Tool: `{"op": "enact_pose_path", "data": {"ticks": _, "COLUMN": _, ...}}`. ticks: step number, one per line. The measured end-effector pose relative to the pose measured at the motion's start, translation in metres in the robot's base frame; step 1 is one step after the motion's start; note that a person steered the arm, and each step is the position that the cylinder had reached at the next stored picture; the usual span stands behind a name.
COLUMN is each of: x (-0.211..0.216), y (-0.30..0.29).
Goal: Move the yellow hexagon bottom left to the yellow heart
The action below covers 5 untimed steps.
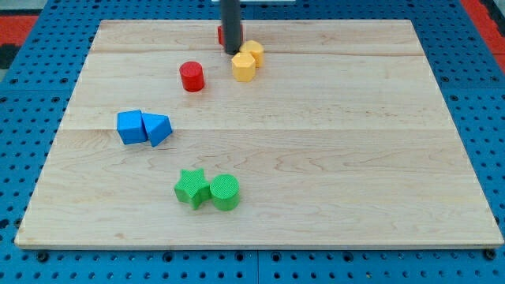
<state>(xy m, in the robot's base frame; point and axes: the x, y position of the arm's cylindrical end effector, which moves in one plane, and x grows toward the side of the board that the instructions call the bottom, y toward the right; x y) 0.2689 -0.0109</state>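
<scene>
- Wooden board point(331, 158): pale planks, filling most of the view, resting on a blue pegboard surface point(31, 95).
- Dark rod point(230, 20): entering from the view's top, upright, slightly to the view's left of centre.
- My tip point(231, 52): at the rod's lower end, near the board's top edge, just to the view's left of the two yellow blocks and apparently touching or all but touching them; contact not certain.
- No claw on this rig: only a plain rod, hence nothing to stand apart, together or clamped.
- Yellow hexagon point(244, 67): the lower of the two yellow blocks, just below and to the view's right of my tip.
- Yellow heart point(253, 52): directly above and to the view's right of the yellow hexagon, touching it; shapes of both yellow blocks hard to make out at this size.
- Small red block point(220, 35): mostly hidden behind the rod on its left side; shape not discernible.
- Red cylinder point(192, 76): to the view's left of the yellow pair, clearly apart from it.
- Blue cube point(130, 126) and blue triangle point(158, 128): side by side and touching, at the board's left middle.
- Green star point(191, 188) and green cylinder point(225, 192): side by side and touching, toward the view's bottom, well apart from my tip.
</scene>
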Motion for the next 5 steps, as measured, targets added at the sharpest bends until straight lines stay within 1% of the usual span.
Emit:
{"op": "enact_pose_path", "data": {"ticks": 1, "x": 0.019, "y": 0.020}}
{"op": "enact_pose_path", "data": {"ticks": 2, "x": 0.005, "y": 0.000}}
{"op": "enact_pose_path", "data": {"ticks": 3, "x": 0.002, "y": -0.055}}
{"op": "enact_pose_path", "data": {"ticks": 4, "x": 0.035, "y": -0.059}}
{"op": "enact_pose_path", "data": {"ticks": 5, "x": 0.042, "y": -0.035}}
